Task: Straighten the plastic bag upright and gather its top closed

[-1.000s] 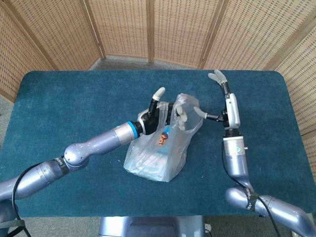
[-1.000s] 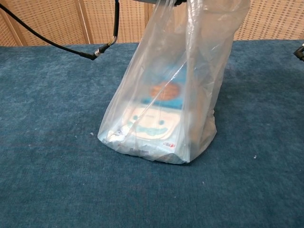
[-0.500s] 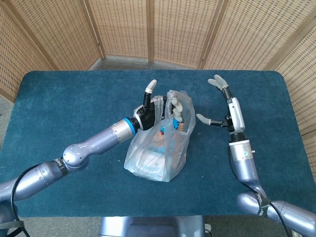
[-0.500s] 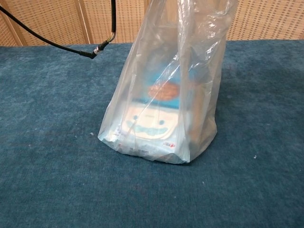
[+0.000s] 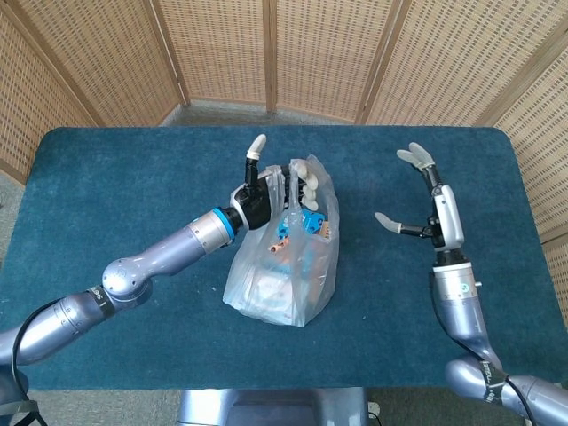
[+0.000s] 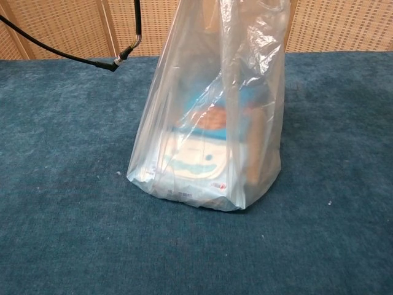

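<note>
A clear plastic bag (image 5: 282, 271) stands upright in the middle of the blue table, holding a white and blue packet (image 6: 196, 161). In the chest view the bag (image 6: 212, 117) rises past the top of the frame. My left hand (image 5: 275, 191) grips the bag's gathered top, with one finger pointing up. My right hand (image 5: 424, 202) hovers apart from the bag, to its right, fingers spread and holding nothing. Neither hand shows in the chest view.
The blue cloth table (image 5: 106, 186) has a woven cane screen (image 5: 328, 53) behind its far edge. A black cable (image 6: 73, 56) from my left arm hangs over the table's left part in the chest view.
My right hand has let go of the bag and drawn away to the right. My left hand has shifted the bag's top leftward, and the top has narrowed.
</note>
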Available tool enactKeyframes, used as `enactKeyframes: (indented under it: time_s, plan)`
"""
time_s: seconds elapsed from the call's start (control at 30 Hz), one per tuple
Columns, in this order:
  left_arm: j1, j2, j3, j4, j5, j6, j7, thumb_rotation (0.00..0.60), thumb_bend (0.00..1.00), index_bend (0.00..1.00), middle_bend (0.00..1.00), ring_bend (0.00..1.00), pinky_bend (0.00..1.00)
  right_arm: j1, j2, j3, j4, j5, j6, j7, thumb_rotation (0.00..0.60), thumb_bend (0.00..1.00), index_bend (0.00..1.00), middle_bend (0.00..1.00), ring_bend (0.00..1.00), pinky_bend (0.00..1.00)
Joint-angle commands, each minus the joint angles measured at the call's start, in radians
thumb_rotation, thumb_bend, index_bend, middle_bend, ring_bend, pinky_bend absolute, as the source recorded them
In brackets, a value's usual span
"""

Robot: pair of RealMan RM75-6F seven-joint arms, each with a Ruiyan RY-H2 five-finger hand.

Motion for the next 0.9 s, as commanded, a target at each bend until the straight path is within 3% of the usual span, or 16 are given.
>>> enactKeyframes:
  time_s: [0.03,0.3,0.53,0.73,0.9]
  plan:
    - [0.006,0.003,-0.006,-0.005,-0.008,-0.003,-0.011,0.000,0.14,0.57,0.55,0.53,0.49,-0.014,0.013,-0.011,-0.007,-0.009,0.007,0.007,0.600,0.04,0.07,0.17,0.11,0.08]
    - [0.009,0.004,-0.048,-0.026,-0.041,-0.063,-0.048,0.000,0.24,0.57,0.58,0.57,0.56,-0.061,0.043,-0.068,-0.037,-0.060,0.042,-0.007,0.600,0.05,0.07,0.17,0.11,0.08]
    - [0.011,0.016,-0.058,-0.046,-0.036,-0.065,-0.039,0.000,0.26,0.57,0.58,0.58,0.57,-0.075,0.056,-0.074,-0.034,-0.061,0.051,0.001,0.600,0.05,0.07,0.17,0.11,0.08]
    - [0.008,0.065,-0.010,-0.084,0.026,-0.015,0.016,0.000,0.25,0.56,0.58,0.58,0.57,-0.077,0.059,-0.074,-0.025,-0.059,0.051,0.011,0.600,0.05,0.07,0.17,0.11,0.08]
    - [0.005,0.097,0.020,-0.106,0.055,0.008,0.037,0.000,0.22,0.48,0.57,0.57,0.52,-0.076,0.059,-0.074,-0.020,-0.057,0.049,0.015,0.600,0.05,0.07,0.17,0.11,0.08]
